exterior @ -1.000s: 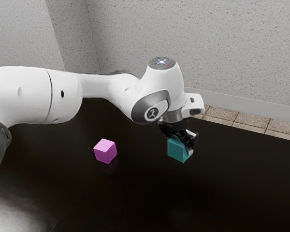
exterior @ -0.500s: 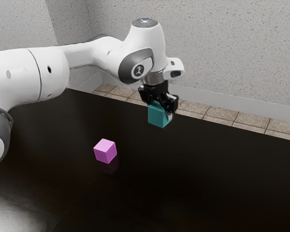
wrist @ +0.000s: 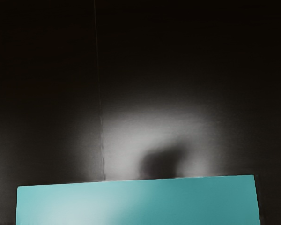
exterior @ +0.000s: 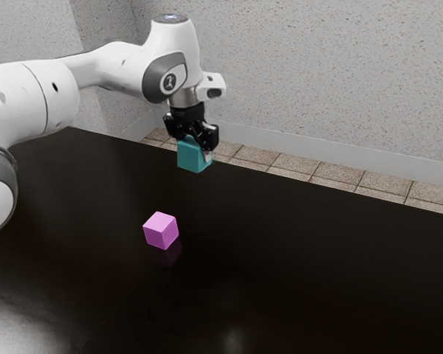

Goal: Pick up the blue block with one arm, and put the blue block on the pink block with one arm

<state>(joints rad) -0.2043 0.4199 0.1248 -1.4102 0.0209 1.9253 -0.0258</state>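
My black gripper [exterior: 194,147] is shut on the teal-blue block [exterior: 193,158] and holds it well above the dark table [exterior: 295,251]. The pink block [exterior: 161,230] rests on the table, below the held block and slightly toward the exterior view's left. In the wrist view the blue block [wrist: 140,200] is a broad teal band just under my hand, with the dark tabletop [wrist: 140,70] beyond it.
A tiled floor strip [exterior: 332,173] and a grey wall [exterior: 340,74] lie behind the table's far edge. The white arm [exterior: 74,74] reaches in from the exterior view's left.
My arm has lifted the blue block off the table and carried it up and toward the exterior view's left, nearer to above the pink block. The pink block has stayed put.
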